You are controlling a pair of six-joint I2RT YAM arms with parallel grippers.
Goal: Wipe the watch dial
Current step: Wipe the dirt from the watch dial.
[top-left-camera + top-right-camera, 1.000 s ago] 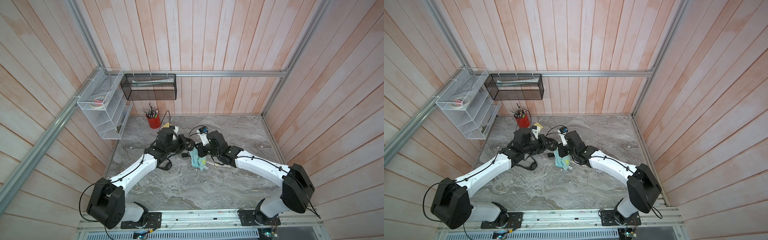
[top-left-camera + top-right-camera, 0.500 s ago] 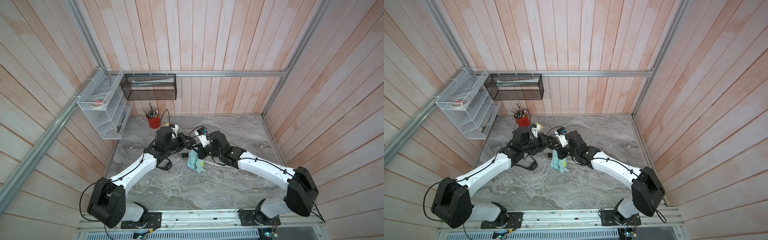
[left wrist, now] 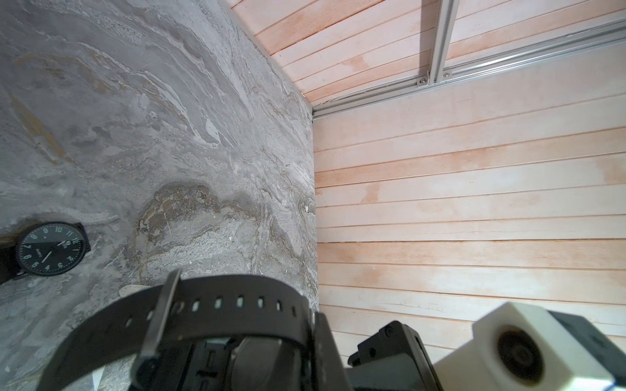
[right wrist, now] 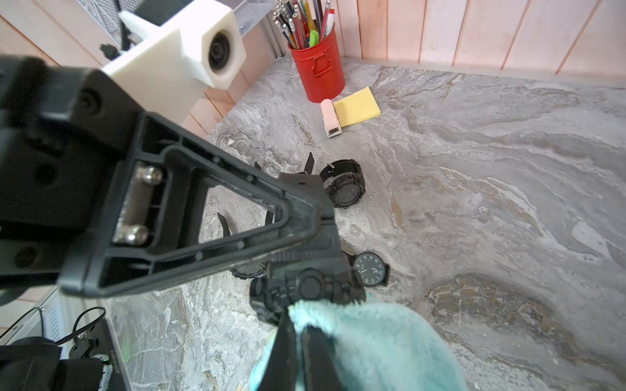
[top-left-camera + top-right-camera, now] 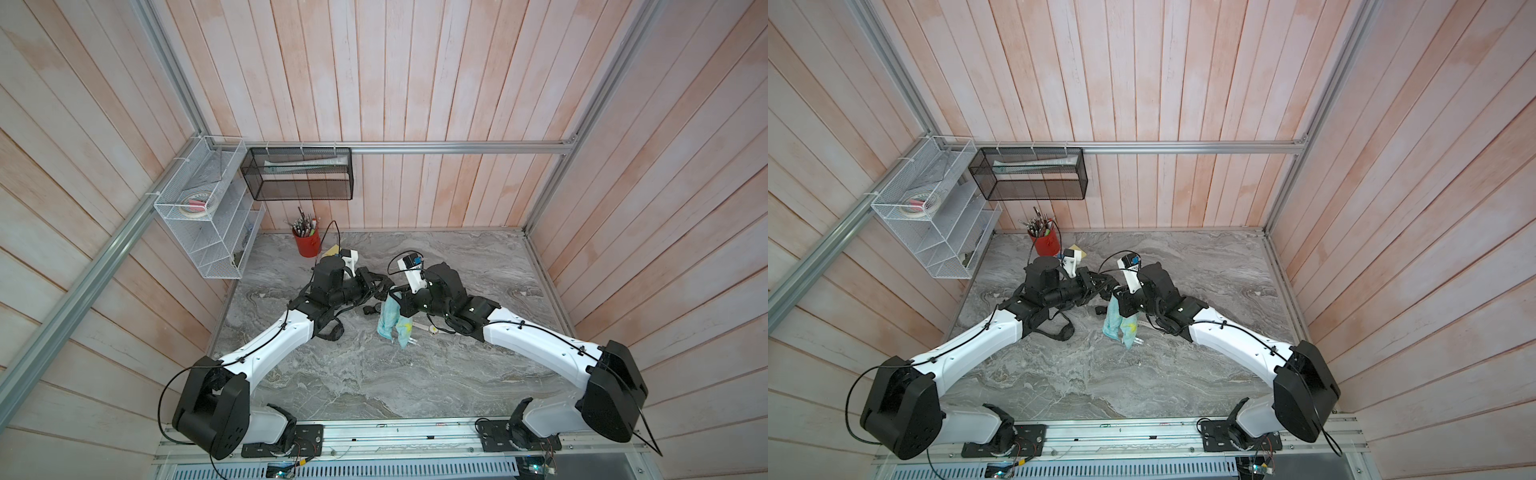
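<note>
Your left arm (image 5: 270, 343) and right arm (image 5: 540, 343) stretched forward and inward, left gripper (image 5: 379, 289) and right gripper (image 5: 395, 300) facing tip to tip, close together, jaws on both pinched closed

Surface: grey veined marble table (image 5: 457, 266).
Back corner: red pen tin (image 4: 318, 72) standing upright; yellow sticky notes (image 4: 357, 106) near it, small pink stapler (image 4: 330, 118) just beside.
Mid-table: chunky black watch (image 4: 343, 184); slim numbered-dial watch (image 4: 371, 269) lying flat and face up, the two apart.
</note>
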